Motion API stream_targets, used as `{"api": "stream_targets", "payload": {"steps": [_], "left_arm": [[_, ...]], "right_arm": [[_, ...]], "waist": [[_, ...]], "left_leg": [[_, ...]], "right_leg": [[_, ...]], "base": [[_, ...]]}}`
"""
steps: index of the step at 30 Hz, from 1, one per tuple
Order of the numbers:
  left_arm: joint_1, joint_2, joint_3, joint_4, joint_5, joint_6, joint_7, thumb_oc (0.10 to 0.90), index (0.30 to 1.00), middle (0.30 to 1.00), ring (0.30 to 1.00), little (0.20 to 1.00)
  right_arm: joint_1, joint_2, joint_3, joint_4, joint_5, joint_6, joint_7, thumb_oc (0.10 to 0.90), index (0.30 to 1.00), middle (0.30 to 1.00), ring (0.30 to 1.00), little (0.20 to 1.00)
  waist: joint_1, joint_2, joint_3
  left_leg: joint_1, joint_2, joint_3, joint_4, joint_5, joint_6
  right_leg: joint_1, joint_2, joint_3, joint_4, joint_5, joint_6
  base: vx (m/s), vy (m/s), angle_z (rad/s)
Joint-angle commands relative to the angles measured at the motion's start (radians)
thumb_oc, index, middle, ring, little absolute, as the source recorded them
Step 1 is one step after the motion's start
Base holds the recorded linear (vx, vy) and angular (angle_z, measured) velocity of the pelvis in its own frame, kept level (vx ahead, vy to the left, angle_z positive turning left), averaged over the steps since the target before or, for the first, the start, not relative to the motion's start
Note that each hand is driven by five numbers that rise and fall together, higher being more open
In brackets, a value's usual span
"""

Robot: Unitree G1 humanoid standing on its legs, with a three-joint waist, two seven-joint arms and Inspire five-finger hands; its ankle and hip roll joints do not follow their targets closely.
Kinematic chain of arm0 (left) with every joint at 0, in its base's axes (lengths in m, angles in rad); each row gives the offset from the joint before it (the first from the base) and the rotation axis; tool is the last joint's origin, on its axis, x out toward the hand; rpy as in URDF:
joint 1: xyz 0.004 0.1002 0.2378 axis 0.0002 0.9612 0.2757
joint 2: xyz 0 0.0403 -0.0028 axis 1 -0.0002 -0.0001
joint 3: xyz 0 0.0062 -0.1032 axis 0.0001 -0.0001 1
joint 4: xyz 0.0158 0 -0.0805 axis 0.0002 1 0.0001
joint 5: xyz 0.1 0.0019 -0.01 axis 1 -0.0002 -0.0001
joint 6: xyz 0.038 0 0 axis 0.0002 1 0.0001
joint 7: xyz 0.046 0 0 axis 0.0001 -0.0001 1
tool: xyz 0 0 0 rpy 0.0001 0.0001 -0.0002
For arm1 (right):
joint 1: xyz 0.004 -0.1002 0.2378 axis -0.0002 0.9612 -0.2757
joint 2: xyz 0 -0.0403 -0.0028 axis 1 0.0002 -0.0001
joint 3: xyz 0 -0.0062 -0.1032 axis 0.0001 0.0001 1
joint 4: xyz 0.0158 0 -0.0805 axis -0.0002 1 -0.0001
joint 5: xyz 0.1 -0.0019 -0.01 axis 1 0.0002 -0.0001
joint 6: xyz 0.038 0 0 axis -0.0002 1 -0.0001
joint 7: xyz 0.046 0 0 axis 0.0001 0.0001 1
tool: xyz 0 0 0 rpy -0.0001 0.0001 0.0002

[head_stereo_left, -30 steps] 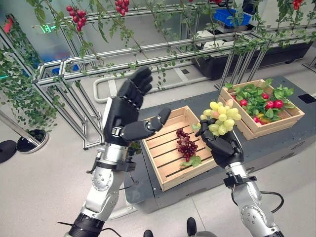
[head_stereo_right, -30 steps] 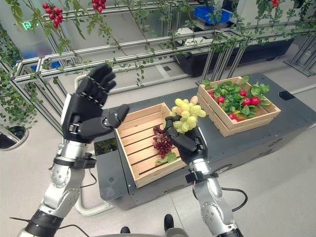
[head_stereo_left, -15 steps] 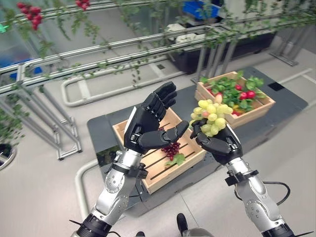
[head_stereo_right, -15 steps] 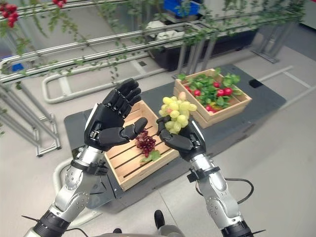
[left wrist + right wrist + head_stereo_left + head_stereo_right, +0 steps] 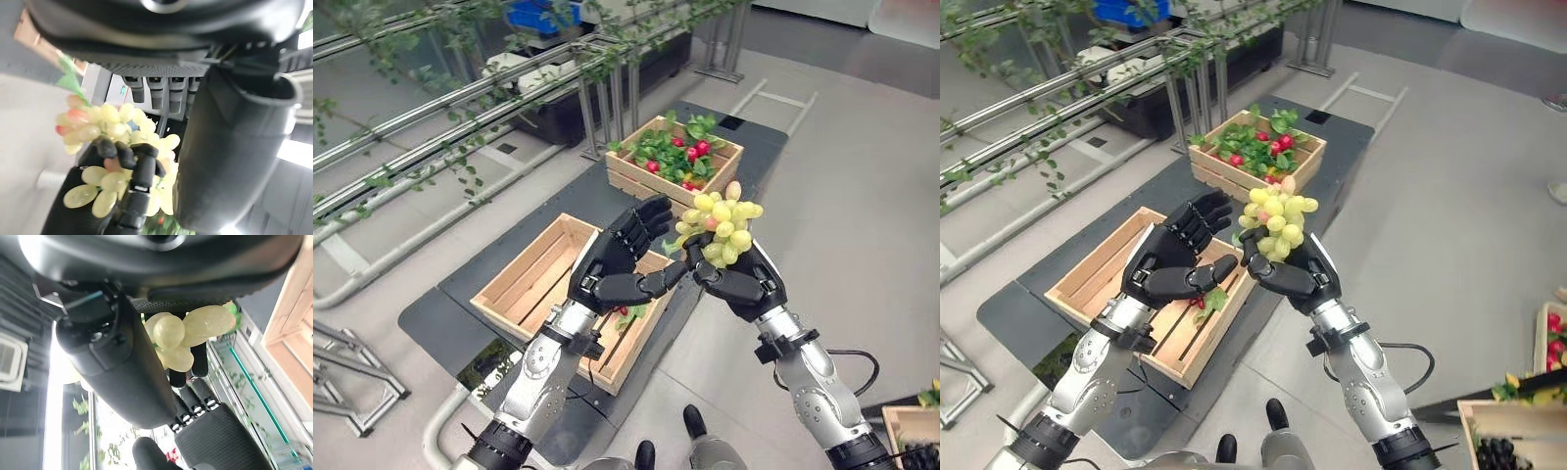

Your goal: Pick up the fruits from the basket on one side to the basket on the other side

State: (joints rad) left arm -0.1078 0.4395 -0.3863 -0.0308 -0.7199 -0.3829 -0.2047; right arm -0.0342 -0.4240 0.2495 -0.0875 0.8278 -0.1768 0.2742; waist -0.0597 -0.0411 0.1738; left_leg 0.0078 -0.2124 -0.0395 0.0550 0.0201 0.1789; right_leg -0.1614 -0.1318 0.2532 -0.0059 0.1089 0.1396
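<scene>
Green grape bunch [image 5: 720, 227] sits in the right robot hand [image 5: 741, 284], fingers curled round it, held above the tabletop [image 5: 440, 313]; left robot hand [image 5: 612, 264] at its 9 o'clock, fingers straight, thumb near the grapes. Right eye: near wooden crate [image 5: 1097, 284] holds red grapes [image 5: 1197, 302], far crate [image 5: 1234, 178] at 12 o'clock holds leafy red fruit. Left wrist: dark fingers wrapped over the bunch

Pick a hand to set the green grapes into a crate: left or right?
Right. The right hand already grips the green grapes, raised between the two crates. The left hand is open and holds nothing, next to the bunch, above the near crate.
</scene>
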Motion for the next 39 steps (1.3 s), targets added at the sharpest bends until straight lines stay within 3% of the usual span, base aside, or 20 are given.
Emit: {"api": "stream_targets", "payload": {"steps": [1, 5, 8, 11, 15, 19, 23, 30, 32, 34, 39], "left_arm": [[-0.098, -0.036, 0.051, -0.090, 0.006, -0.048, -0.024, 0.800, 0.900, 0.900, 0.900, 0.900], [-0.104, -0.037, 0.039, -0.086, 0.016, -0.040, -0.011, 0.800, 0.900, 0.900, 0.900, 0.900], [-0.092, -0.029, 0.026, -0.096, 0.028, -0.037, -0.005, 0.800, 0.900, 0.900, 0.900, 0.900], [-0.087, -0.025, 0.021, -0.100, 0.037, -0.035, 0.004, 0.800, 0.900, 0.900, 0.900, 0.900], [-0.066, -0.019, 0.033, -0.103, 0.034, -0.039, 0.028, 0.800, 0.900, 0.900, 0.900, 0.900], [-0.046, -0.017, 0.042, -0.115, 0.043, -0.057, 0.064, 0.800, 0.900, 0.900, 0.900, 0.900], [-0.055, -0.039, 0.031, -0.105, 0.032, -0.083, 0.087, 0.800, 0.900, 0.900, 0.900, 0.900], [-0.050, -0.075, 0.020, -0.091, 0.016, -0.102, 0.021, 0.800, 0.900, 0.900, 0.900, 0.900], [-0.046, -0.073, 0.016, -0.101, 0.017, -0.104, 0.031, 0.800, 0.900, 0.900, 0.900, 0.900], [-0.026, -0.066, 0.032, -0.120, 0.029, -0.111, 0.074, 0.800, 0.900, 0.900, 0.900, 0.900], [0.030, -0.050, 0.098, -0.166, 0.019, -0.107, 0.090, 0.800, 0.900, 0.900, 0.900, 0.900]], "right_arm": [[-0.141, 0.004, -0.084, -0.099, 0.018, -0.146, 0.080, 0.400, 0.300, 0.300, 0.300, 0.300], [-0.158, -0.006, -0.065, -0.097, 0.006, -0.171, 0.078, 0.400, 0.300, 0.300, 0.300, 0.300], [-0.157, -0.006, -0.058, -0.107, -0.001, -0.169, 0.072, 0.400, 0.300, 0.300, 0.300, 0.300], [-0.154, 0.001, -0.052, -0.107, -0.003, -0.165, 0.076, 0.400, 0.300, 0.300, 0.300, 0.300], [-0.148, 0.037, -0.023, -0.101, -0.014, -0.162, 0.096, 0.400, 0.300, 0.300, 0.300, 0.300], [-0.172, 0.049, 0.002, -0.096, -0.019, -0.150, 0.107, 0.400, 0.300, 0.300, 0.300, 0.300], [-0.187, 0.040, 0.010, -0.100, -0.014, -0.147, 0.096, 0.400, 0.300, 0.300, 0.300, 0.300], [-0.135, -0.002, -0.035, -0.133, -0.003, -0.157, 0.116, 0.400, 0.300, 0.300, 0.300, 0.300], [-0.133, -0.022, -0.046, -0.135, 0.004, -0.158, 0.129, 0.400, 0.300, 0.300, 0.300, 0.300], [-0.130, -0.036, -0.057, -0.152, 0.023, -0.130, 0.153, 0.400, 0.300, 0.300, 0.300, 0.300], [-0.103, -0.056, -0.063, -0.204, 0.015, -0.086, 0.195, 0.400, 0.300, 0.300, 0.300, 0.300]], "waist": [[0.018, 0.005, -0.038], [0.030, 0.032, -0.037], [0.054, 0.045, -0.051], [0.076, 0.042, -0.070], [0.131, 0.021, -0.119], [0.155, 0.003, -0.138], [0.134, -0.011, -0.135], [0.074, -0.025, -0.128], [0.069, -0.028, -0.128], [0.078, -0.035, -0.125], [0.102, -0.024, -0.129]], "left_leg": [[0.039, 0.043, -0.102, 0.028, -0.130, -0.104], [0.047, 0.079, -0.047, -0.034, -0.082, -0.096], [0.046, 0.104, -0.011, -0.088, -0.044, -0.084], [0.041, 0.121, 0.016, -0.122, -0.027, -0.076], [0.014, 0.153, 0.091, -0.142, -0.021, -0.087], [-0.003, 0.186, 0.171, -0.142, -0.008, -0.119], [-0.030, 0.216, 0.208, -0.142, 0.015, -0.152], [-0.081, 0.274, 0.215, -0.142, 0.066, -0.195], [-0.089, 0.277, 0.179, -0.122, 0.066, -0.200], [-0.103, 0.268, 0.062, -0.059, 0.046, -0.204], [-0.071, 0.239, -0.114, -0.073, 0.042, -0.194]], "right_leg": [[-0.021, 0.040, -0.104, -0.001, 0.133, 0.009], [-0.014, 0.061, -0.201, 0.161, 0.038, -0.023], [0.020, 0.038, -0.282, 0.246, -0.014, -0.041], [0.056, 0.009, -0.346, 0.277, -0.044, -0.040], [0.163, -0.063, -0.484, 0.175, -0.069, -0.026], [0.246, -0.051, -0.542, 0.029, -0.096, -0.010], [0.236, -0.005, -0.489, -0.079, -0.061, -0.025], [0.181, 0.079, -0.403, -0.081, -0.067, -0.077], [0.177, 0.095, -0.372, -0.081, -0.067, -0.089], [0.186, 0.103, -0.321, -0.081, -0.058, -0.103], [0.203, 0.109, -0.237, -0.081, -0.053, -0.106]], "base": [[-0.25, 0.097, -0.67], [-0.19, 0.049, -0.72], [-0.17, -0.026, -0.54], [-0.13, -0.097, -0.61], [-0.11, -0.199, -0.83], [-0.12, -0.280, -1.28], [-0.17, -0.315, -0.99], [-0.14, -0.264, -0.38], [-0.04, -0.111, -0.22], [0.04, -0.035, -0.49], [0.09, 0.082, -0.76]]}}
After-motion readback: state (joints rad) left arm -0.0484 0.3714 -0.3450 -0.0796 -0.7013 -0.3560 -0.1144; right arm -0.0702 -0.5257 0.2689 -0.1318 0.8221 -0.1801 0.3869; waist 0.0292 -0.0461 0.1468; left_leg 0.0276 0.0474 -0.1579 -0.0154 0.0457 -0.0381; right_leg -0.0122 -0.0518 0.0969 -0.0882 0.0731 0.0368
